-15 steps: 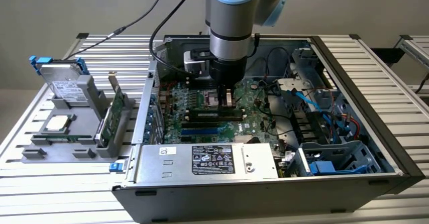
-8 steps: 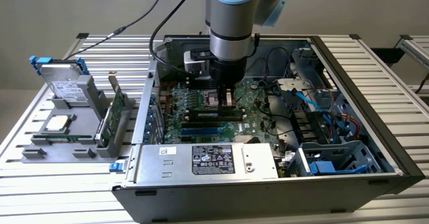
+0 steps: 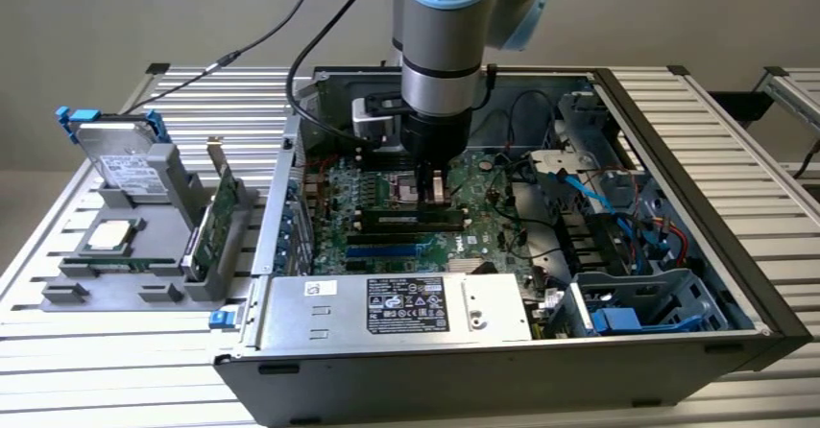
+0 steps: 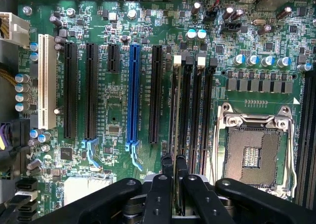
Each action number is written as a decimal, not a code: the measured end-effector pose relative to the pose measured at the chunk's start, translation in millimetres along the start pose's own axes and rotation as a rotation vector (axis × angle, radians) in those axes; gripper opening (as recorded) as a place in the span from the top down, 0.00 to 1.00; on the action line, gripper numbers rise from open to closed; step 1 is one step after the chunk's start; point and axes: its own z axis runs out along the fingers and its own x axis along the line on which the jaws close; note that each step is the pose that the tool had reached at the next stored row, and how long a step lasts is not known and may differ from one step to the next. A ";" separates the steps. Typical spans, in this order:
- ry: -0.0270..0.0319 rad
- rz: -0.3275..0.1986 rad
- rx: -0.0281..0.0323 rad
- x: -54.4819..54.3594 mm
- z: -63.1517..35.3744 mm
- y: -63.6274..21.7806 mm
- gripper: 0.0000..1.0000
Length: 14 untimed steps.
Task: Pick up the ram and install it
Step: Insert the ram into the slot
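Note:
My gripper [image 3: 433, 190] hangs low inside the open computer case, over the motherboard [image 3: 384, 246] beside the processor socket [image 4: 256, 155]. In the wrist view its two black fingers [image 4: 168, 172] stand close together with only a narrow gap. They line up with the memory slot nearest the long black expansion slots. The ram [image 4: 174, 120] shows edge-on as a thin strip running along that slot and into the gap between the fingers. The neighbouring memory slots [image 4: 201, 115] are bare. I cannot tell how deep the ram sits in its slot.
A grey tray [image 3: 64, 294] at the exterior view's left holds a hard drive [image 3: 129, 164], a silver processor chip [image 3: 109, 236] and an upright green expansion card [image 3: 221, 212]. The power supply [image 3: 403, 305], a drive cage [image 3: 640, 303] and blue cables [image 3: 577, 183] crowd the case.

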 end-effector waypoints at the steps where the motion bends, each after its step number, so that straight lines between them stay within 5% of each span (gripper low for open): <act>1: 0.0000 0.000 0.0000 -0.1 0.1 -0.1 0.87; 10: 0.0002 0.000 0.0000 -0.3 0.0 -0.2 0.87; 14: 0.0003 0.000 -0.0002 -0.3 0.0 -0.5 0.73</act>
